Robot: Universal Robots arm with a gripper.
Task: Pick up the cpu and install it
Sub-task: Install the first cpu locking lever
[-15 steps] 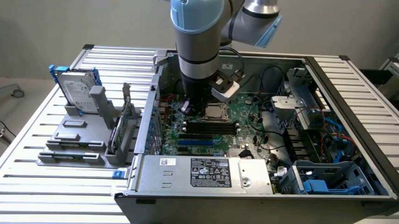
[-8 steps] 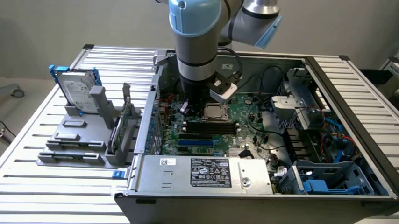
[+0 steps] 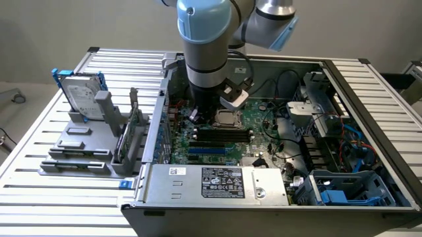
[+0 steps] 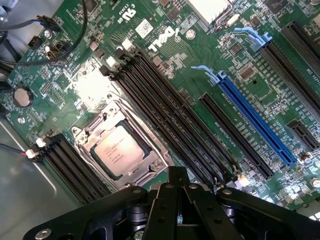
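cpu point(image 4: 121, 153) already sitting in socket point(image 4: 85, 137); end effector point(image 4: 178, 200) pressed together, empty, hovering just beside. Install looks basically done; socket frame seemingly unlatched.

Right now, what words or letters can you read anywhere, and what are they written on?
"DELL" in white letters, upside down: on the green motherboard.
Small white sticker beside it: too small to read.
Print on the cpu in its socket: blurred, not readable.
Black label on the power supply: symbols and text too small to read.
Label on the hard drive: too small to read.
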